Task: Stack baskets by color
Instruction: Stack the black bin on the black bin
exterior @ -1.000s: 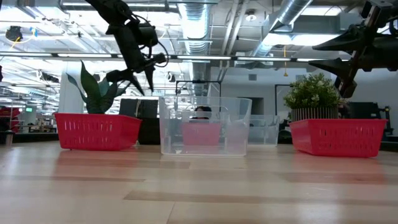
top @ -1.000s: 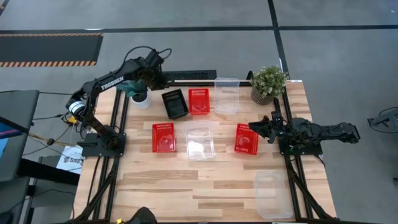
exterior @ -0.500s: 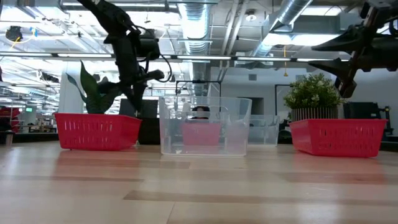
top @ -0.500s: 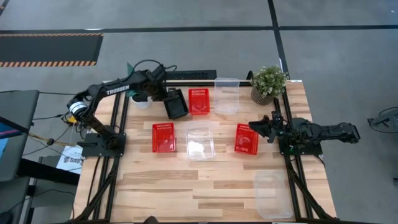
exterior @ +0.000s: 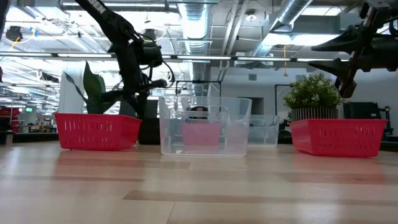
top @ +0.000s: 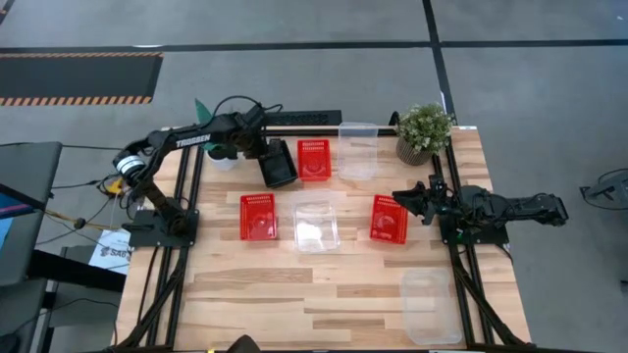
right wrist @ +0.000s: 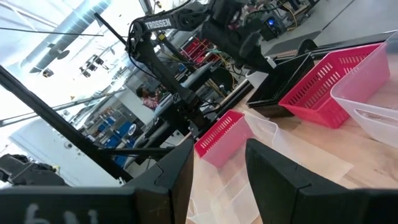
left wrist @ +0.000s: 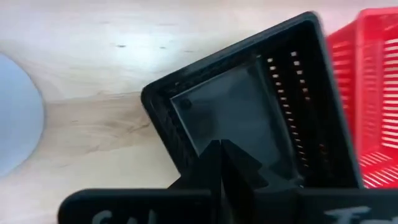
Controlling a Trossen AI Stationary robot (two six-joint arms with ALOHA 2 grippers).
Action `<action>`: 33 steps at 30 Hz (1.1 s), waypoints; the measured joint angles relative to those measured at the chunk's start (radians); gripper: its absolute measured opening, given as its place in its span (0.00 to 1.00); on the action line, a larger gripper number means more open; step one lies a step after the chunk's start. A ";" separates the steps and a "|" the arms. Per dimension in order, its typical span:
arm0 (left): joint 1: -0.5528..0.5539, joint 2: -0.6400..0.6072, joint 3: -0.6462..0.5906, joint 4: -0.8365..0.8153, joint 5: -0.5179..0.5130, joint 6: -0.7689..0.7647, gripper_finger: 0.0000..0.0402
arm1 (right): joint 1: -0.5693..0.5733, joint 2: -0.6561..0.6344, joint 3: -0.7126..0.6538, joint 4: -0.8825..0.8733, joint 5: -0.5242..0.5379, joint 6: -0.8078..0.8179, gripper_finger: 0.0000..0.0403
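The black basket (top: 283,169) sits on the table at the far left, beside a red basket (top: 314,159). Two more red baskets (top: 258,217) (top: 389,218) and three clear baskets (top: 358,149) (top: 316,226) (top: 430,306) lie spread over the table. My left gripper (top: 265,157) is shut and points steeply down into the black basket (left wrist: 249,106), its tips (left wrist: 221,152) near one long wall. My right gripper (top: 407,203) hangs open and level at the table's right, above the right red basket, with nothing between its fingers (right wrist: 180,174). My left gripper comes from above, slanting, with its shut fingers (left wrist: 219,155) inside the black basket beside the long wall (left wrist: 168,130) nearest the table's left edge. I cannot tell whether they touch the wall or the floor. The basket rests flat on the table.
A white-potted plant (top: 224,160) stands just left of the black basket, under my left arm. A bushy potted plant (top: 424,132) stands at the far right corner. Bare wood lies along the near left part of the table (top: 245,294).
My left gripper has come almost straight down into the black basket, and its fingers have shut on the way. The black basket has stayed where it was.
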 joint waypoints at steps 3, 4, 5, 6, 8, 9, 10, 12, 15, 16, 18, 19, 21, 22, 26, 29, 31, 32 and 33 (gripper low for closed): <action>0.002 0.032 0.003 -0.001 -0.012 -0.006 0.00 | 0.000 0.000 0.000 0.001 0.000 0.001 0.42; 0.005 0.038 0.003 -0.004 -0.016 -0.006 0.00 | 0.000 0.000 0.000 0.001 0.000 0.001 0.42; 0.006 0.044 0.004 -0.006 -0.024 -0.002 0.00 | 0.000 0.000 0.000 0.001 0.000 0.001 0.42; 0.008 0.050 0.004 -0.007 -0.031 0.006 0.00 | 0.000 0.000 0.000 0.001 0.000 0.001 0.42; 0.012 0.059 0.004 -0.018 -0.047 0.021 0.00 | 0.000 0.000 0.000 0.001 0.000 0.001 0.42; 0.015 0.062 0.004 -0.017 -0.058 0.024 0.00 | 0.000 0.000 0.000 0.001 0.000 0.001 0.42; 0.019 0.063 0.004 -0.018 -0.068 0.026 0.00 | 0.000 0.000 0.000 0.001 0.000 0.001 0.42; 0.026 0.063 0.004 -0.009 -0.105 0.033 0.00 | 0.000 0.000 0.000 0.001 0.000 0.001 0.42; 0.033 0.063 0.004 0.006 -0.154 0.060 0.00 | 0.000 0.000 0.000 0.001 0.000 0.001 0.42; 0.036 0.063 0.004 0.010 -0.167 0.072 0.00 | 0.000 0.000 0.000 0.001 0.000 0.001 0.42; 0.043 0.063 0.004 0.028 -0.194 0.093 0.00 | 0.000 0.000 0.000 0.001 0.000 0.001 0.42; 0.046 0.063 0.004 0.038 -0.206 0.097 0.00 | 0.000 0.000 0.000 0.001 0.000 0.001 0.42; 0.052 0.063 0.004 0.057 -0.224 0.102 0.00 | 0.000 0.000 0.000 0.001 0.000 0.001 0.42; 0.056 0.063 0.004 0.068 -0.226 0.108 0.00 | 0.000 0.000 0.000 0.001 0.000 0.001 0.42; 0.058 0.063 0.004 0.165 -0.238 0.175 0.00 | 0.000 0.000 0.000 0.001 0.000 0.001 0.42; 0.058 0.063 0.004 0.242 -0.253 0.205 0.00 | 0.000 0.000 0.000 0.001 0.000 0.001 0.42; 0.058 0.063 0.004 0.274 -0.252 0.199 0.00 | 0.000 0.000 0.000 0.001 0.000 0.001 0.42; 0.058 0.063 0.004 0.281 -0.249 0.184 0.00 | 0.000 0.000 0.000 0.001 0.000 0.001 0.42; 0.058 0.062 0.004 0.284 -0.239 0.164 0.00 | 0.000 0.000 0.000 0.001 0.000 0.001 0.42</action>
